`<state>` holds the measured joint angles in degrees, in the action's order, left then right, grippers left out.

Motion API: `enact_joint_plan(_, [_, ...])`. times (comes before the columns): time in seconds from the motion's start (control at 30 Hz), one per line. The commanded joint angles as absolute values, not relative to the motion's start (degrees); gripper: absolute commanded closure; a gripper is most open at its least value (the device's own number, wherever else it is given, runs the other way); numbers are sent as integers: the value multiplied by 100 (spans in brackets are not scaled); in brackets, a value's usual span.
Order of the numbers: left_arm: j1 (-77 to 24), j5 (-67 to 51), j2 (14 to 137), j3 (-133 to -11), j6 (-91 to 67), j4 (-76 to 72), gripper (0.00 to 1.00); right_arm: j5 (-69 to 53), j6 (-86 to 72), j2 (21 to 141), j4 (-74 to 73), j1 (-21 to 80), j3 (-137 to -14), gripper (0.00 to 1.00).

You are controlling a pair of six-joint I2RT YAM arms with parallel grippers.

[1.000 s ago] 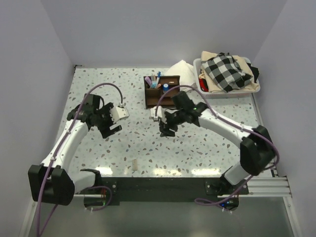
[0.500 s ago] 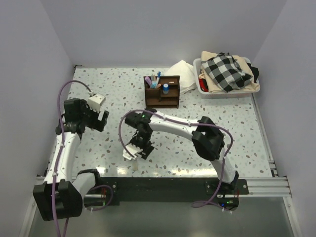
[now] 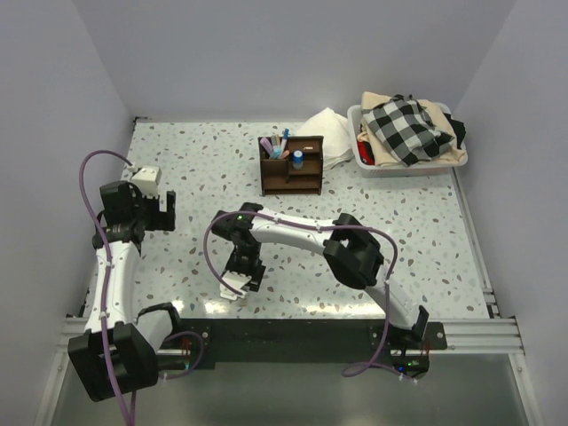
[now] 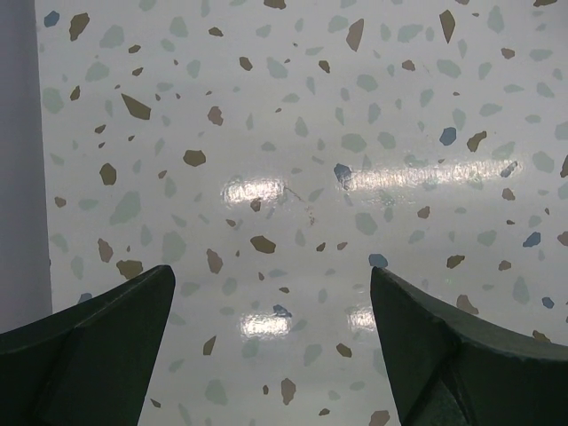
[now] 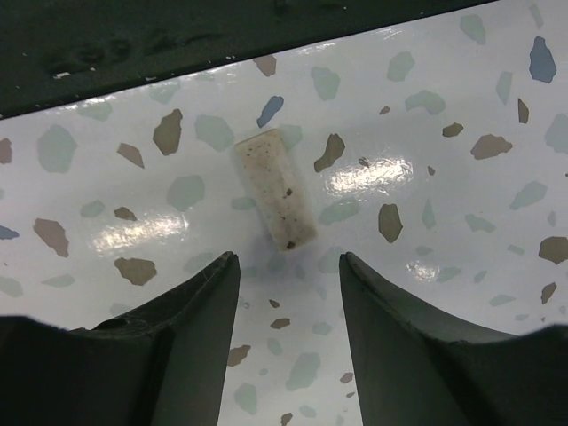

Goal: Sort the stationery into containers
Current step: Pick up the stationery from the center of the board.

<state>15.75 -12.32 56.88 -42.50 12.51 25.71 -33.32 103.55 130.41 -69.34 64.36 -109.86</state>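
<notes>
**Right wrist, left wrist and top views.** The right pincer (image 5: 288, 259) points down toward the near edge of the speckled tabletop (image 4: 355, 89). Its two dark fingers (image 5: 191, 302) are parted a little wider than the stubby beige piece (image 5: 275, 188), with nothing gripped between them. That piece lies flat on the tabletop just ahead of the fingertips, roughly in line with the gap and apart from both fingers, its long axis running away from the pincer. Beyond it, farther ahead of the pincer, runs the dark rail (image 5: 177, 35) at the table's edge. The left pincer (image 4: 271, 275) stands with its jaws spread wide over bare tabletop, holding nothing, well apart from the right pincer on its left side. The dark brown wooden organizer (image 3: 291, 173) stands well behind the right pincer toward the far wall, with several pens and markers (image 3: 280, 142) upright in its compartments. The white bin (image 3: 417, 169) with checkered cloth (image 3: 404, 120) sits to the right of the organizer, farthest from both pincers
</notes>
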Motion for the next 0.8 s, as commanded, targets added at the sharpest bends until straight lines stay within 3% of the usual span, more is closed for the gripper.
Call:
enact_joint_plan(0.0, [1608, -1222, 5660, -4289, 1142, 2320, 3, -3235, 10810, 13262, -7172, 6504, -11461, 48])
enact_joint_plan(0.77, [1617, -1169, 5713, -4219, 1230, 2276, 3, -3085, 11092, 13596, -7216, 6688, -11496, 57])
